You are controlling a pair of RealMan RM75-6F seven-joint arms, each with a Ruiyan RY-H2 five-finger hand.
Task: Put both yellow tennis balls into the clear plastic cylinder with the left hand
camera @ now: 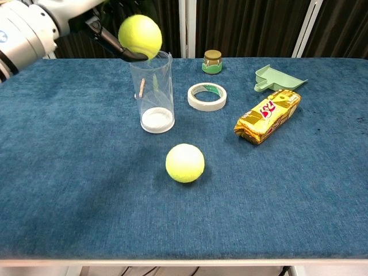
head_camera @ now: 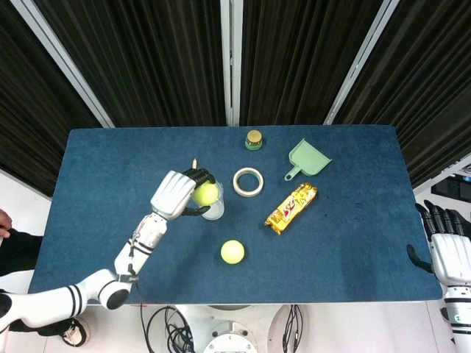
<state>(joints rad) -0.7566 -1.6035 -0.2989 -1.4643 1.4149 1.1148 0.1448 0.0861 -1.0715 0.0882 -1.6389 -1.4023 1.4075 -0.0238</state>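
The left hand (head_camera: 176, 195) gripped one ball (camera: 140, 36) just above the cylinder (camera: 152, 92) mouth, slightly left of centre. Releasing well required centring first. The second ball (camera: 184, 163) lay on the table. The right hand (head_camera: 447, 250) hung empty, fingers extended.

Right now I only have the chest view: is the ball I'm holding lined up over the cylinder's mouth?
Observer: In the head view, the held tennis ball overlaps the clear cylinder mouth, slightly left of its centre in the picture.
Operator: And my right hand? I can't see it.
Observer: The right hand is beyond the table's right edge, holding nothing.
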